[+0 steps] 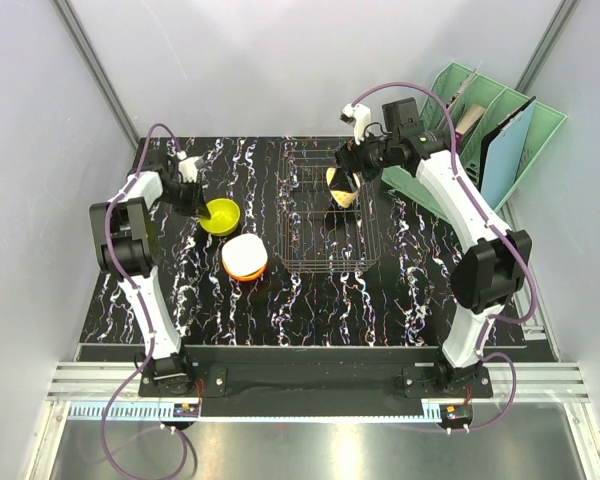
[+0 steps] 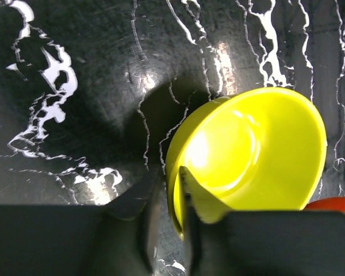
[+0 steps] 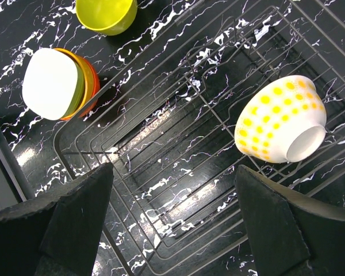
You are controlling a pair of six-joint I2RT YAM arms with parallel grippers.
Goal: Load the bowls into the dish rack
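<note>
The left end effector [image 2: 169, 201] pinches the rim of the yellow bowl [image 2: 259, 144], one finger inside, likely to lift it. The right end effector [image 3: 172, 224] hangs spread above the dish rack [image 1: 305, 235], where a spotted bowl [image 3: 279, 118] lies.

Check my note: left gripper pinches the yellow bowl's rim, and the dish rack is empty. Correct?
No. The dish rack is not empty: a yellow-dotted bowl lies in it on its side, per the right wrist view. The left gripper does pinch the yellow bowl by its rim.
</note>
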